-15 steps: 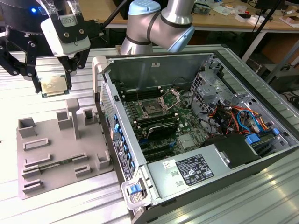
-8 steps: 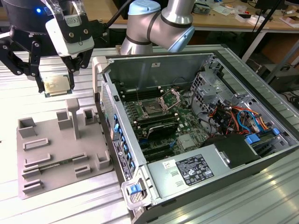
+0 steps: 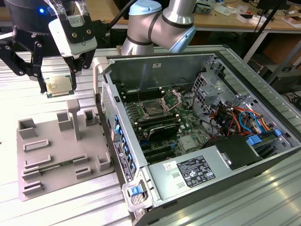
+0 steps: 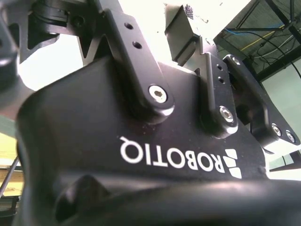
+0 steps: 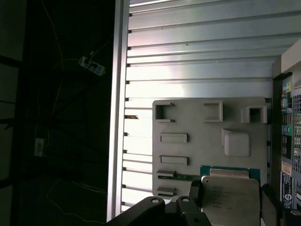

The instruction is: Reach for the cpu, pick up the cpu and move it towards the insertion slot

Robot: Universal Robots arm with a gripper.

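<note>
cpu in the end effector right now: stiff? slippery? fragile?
Probably stiff: the cpu hangs in the end effector as a flat plate with no visible bend. Likely light, being so thin. Its smooth metal top may be slippery, and it seems pinched only at its edges above the grey tray, so a slip could drop it.

We see the small, thin square cpu (image 3: 59, 85), silvery metal top and green rim, gripped between the jaws above the counter (image 3: 47, 212); the square dark insertion slot (image 3: 153, 111) lies well apart, its metal frame raised.
</note>
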